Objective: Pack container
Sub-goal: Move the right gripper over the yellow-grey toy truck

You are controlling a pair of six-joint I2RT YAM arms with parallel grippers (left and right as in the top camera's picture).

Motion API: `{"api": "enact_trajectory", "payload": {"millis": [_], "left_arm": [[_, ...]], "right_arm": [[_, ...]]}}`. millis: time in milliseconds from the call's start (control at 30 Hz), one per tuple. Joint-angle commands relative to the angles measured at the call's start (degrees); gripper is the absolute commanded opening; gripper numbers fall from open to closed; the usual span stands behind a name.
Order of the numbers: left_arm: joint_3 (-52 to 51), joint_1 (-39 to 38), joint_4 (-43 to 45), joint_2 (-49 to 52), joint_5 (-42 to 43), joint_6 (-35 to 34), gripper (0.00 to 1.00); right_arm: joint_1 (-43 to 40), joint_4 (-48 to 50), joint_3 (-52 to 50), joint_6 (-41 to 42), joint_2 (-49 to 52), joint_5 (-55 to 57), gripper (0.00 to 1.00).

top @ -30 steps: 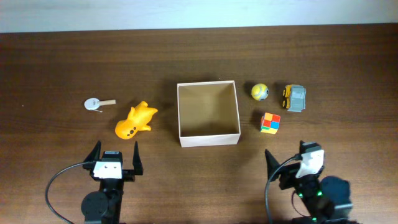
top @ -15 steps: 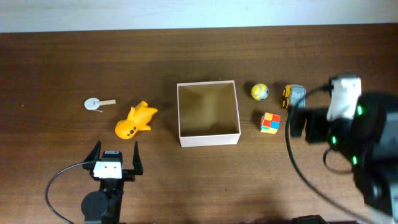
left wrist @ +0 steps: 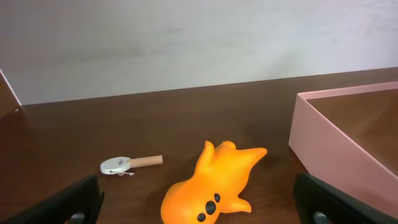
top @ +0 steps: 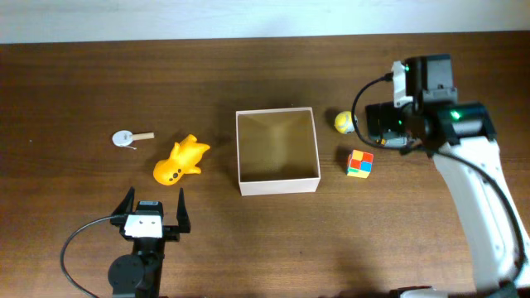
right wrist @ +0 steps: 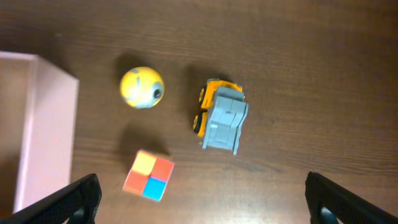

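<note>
Five small things lie around the container (top: 277, 184), which sits at the middle of the dark wooden table (top: 83, 83) with its mouth up. It is square, so it has no long axis, and its thin white walls run level with the table's edges. Inside it only the tan cardboard floor and walls show.

To its left, a little apart from the wall, lies an orange toy animal (top: 180, 161). Its long body slants from near-left to far-right, with the dotted head end nearest and the forked end towards the container. Farther left is a white disc on a short wooden handle (top: 131, 136), the handle pointing right.

To the container's right, a yellow ball (top: 344, 122) sits about level with the far corner. A colour-block cube (top: 359, 163) sits nearer, towards the near corner. Both are close to the wall but apart from it. Right of the ball is a toy truck (right wrist: 222, 116) with a grey bed, its orange part towards the ball.

The left gripper (top: 155, 199) sits at the near edge of the table, on the near side of the orange toy, its jaws spread wide with nothing between them. The right gripper (right wrist: 202, 199) hovers above the truck, looking down at a slant, its jaws likewise spread wide and holding nothing.
</note>
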Motion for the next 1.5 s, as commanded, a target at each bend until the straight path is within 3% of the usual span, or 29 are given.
{"api": "enact_trajectory", "payload": {"millis": [0, 167, 767, 900, 1367, 1467], "left_arm": [[-0.33, 0.37, -0.13, -0.33, -0.20, -0.11, 0.99], [-0.33, 0.37, -0.13, -0.33, -0.20, -0.11, 0.99], [-0.33, 0.37, -0.13, -0.33, -0.20, -0.11, 0.99], [-0.33, 0.37, -0.13, -0.33, -0.20, -0.11, 0.99], [-0.33, 0.37, -0.13, -0.33, -0.20, -0.11, 0.99], [-0.33, 0.37, -0.13, -0.33, -0.20, -0.11, 0.99]], "right_arm": [[-2.58, 1.86, 0.48, 2.60, 3.93, 1.88, 0.99], [-7.96, 2.86, 0.48, 13.27, 9.20, -1.14, 0.99], [-10.49, 9.27, 0.48, 10.99, 22.38, -8.39, 0.99], [-10.49, 11.69, 0.39, 7.26, 23.87, -10.51, 0.99], [-11.19, 14.86, 0.37, 5.84, 29.99, -9.55, 1.00], [-11.19, 15.10, 0.37, 5.79, 31.28, -9.31, 0.95]]}}
